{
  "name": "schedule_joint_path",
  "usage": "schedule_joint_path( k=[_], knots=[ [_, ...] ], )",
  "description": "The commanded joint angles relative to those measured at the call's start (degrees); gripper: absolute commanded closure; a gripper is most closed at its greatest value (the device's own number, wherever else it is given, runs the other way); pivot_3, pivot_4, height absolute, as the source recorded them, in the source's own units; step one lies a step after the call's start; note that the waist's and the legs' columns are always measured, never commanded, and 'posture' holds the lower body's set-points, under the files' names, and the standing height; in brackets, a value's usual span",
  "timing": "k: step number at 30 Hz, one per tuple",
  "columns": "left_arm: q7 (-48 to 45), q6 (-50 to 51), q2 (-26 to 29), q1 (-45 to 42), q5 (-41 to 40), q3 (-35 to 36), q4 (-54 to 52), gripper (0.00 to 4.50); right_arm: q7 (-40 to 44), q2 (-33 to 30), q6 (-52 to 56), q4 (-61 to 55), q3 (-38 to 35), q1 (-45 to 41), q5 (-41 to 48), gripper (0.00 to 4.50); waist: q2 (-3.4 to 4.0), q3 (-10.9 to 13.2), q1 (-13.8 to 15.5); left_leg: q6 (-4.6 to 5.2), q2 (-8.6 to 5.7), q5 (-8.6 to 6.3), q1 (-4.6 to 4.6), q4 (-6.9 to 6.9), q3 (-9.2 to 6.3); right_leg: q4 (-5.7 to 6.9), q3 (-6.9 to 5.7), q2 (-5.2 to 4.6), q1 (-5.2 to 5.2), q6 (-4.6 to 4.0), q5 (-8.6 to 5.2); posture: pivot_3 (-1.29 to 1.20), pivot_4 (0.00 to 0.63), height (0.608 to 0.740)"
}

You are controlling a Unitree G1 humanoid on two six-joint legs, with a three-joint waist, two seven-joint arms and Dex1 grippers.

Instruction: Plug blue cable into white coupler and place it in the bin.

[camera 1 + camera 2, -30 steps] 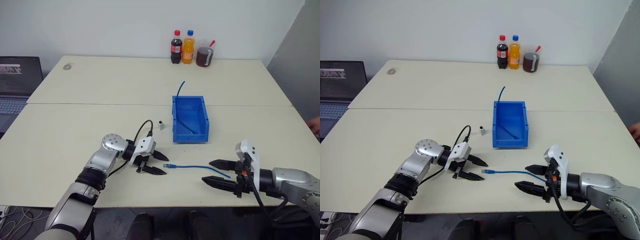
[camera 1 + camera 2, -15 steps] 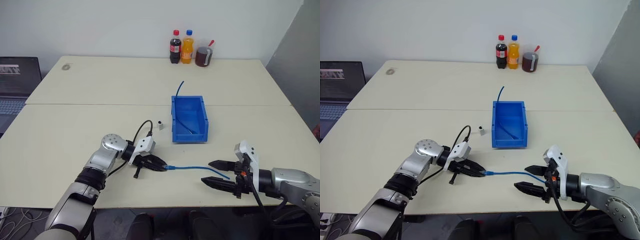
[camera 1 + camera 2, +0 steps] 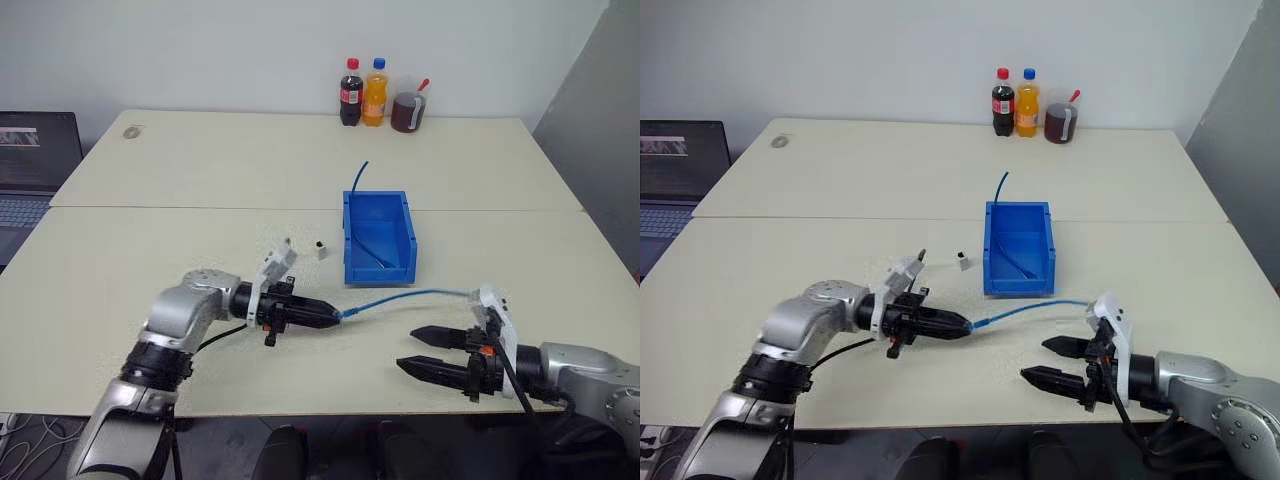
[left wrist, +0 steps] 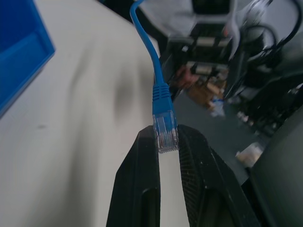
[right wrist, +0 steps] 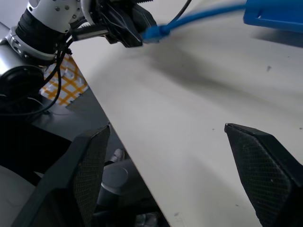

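Now my left claw (image 3: 330,316) has risen off the cream worktop (image 3: 200,180), pinching the blue cable (image 3: 400,297) by its clear plug, so the cable hangs in an arc where it lay flat before. My right claw (image 3: 420,350) stays spread wide. The bin (image 3: 378,240) sits mid-worktop, the white coupler (image 3: 322,249) just beside it. My left wrist view shows the plug (image 4: 165,132) between the fingers.

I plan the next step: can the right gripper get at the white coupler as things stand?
Probably yes. The right gripper is open and empty, and bare table lies between it and the white coupler left of the bin; only the lifted blue cable crosses the path.
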Motion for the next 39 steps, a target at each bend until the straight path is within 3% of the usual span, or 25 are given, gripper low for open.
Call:
schedule_joint_path(
  k=[1, 12, 29, 34, 36, 39],
  knots=[
    [6.23, 7.84, -1.9, 1.76, -7.94, 3.71, -7.53, 4.22, -6.06, 2.27, -0.49, 0.58, -0.65, -2.23, 7.85, 0.39, 0.0, 0.0, 0.03, 0.0, 0.0, 0.0, 0.0, 0.0, 0.0, 0.0, 0.01, -0.01, 0.0, 0.0, 0.0, 0.0, 0.15, 0.74],
    [11.96, 8.07, -2.79, 4.51, -12.09, 2.5, -11.84, 4.22, -19.75, 3.87, -3.17, 6.36, 3.93, -9.09, 26.64, 0.39, 0.0, 0.01, 0.04, -0.01, -0.13, 0.0, 0.02, -0.02, 0.07, -0.02, 0.1, -0.01, -0.01, -0.01, 0.0, 0.0, 0.15, 0.74],
    [13.4, 4.03, -3.4, 4.88, -11.61, 1.06, -11.02, 4.22, -21.5, -0.99, -5.67, 7.53, 8.4, -11.03, 33.83, 4.23, 0.01, 0.01, 0.06, -0.01, -0.14, 0.0, -0.01, -0.03, 0.08, -0.07, 0.1, 0.0, -0.03, -0.02, -0.01, 0.0, 0.15, 0.74],
    [13.79, 3.71, -3.26, 4.61, -11.64, 1.01, -10.73, 4.22, -20.55, -2.11, -5.81, 7.86, 8.7, -10.8, 32.83, 4.31, 0.0, 0.02, 0.07, -0.01, -0.14, 0.0, -0.03, -0.03, 0.07, -0.08, 0.09, 0.0, -0.03, -0.02, -0.01, 0.0, 0.15, 0.74],
    [13.27, 4.45, -2.65, 4.46, -12.12, 0.92, -10.5, 3.56, -20.44, -2.45, -5.9, 7.95, 8.85, -10.85, 32.16, 4.31, 0.0, 0.02, 0.07, -0.01, -0.14, 0.0, -0.04, -0.03, 0.07, -0.08, 0.09, 0.0, -0.04, -0.02, -0.01, 0.0, 0.15, 0.74],
    [12.39, 4.38, -1.05, 4.6, -11.93, 1.03, -10.67, 2.98, -20.56, -2.55, -6.6, 8.46, 8.57, -10.98, 31.42, 4.31, 0.0, 0.02, 0.03, 0.0, -0.14, 0.0, -0.04, -0.03, 0.07, -0.09, 0.08, 0.0, -0.05, -0.02, -0.01, 0.0, 0.15, 0.74]
  ],
)
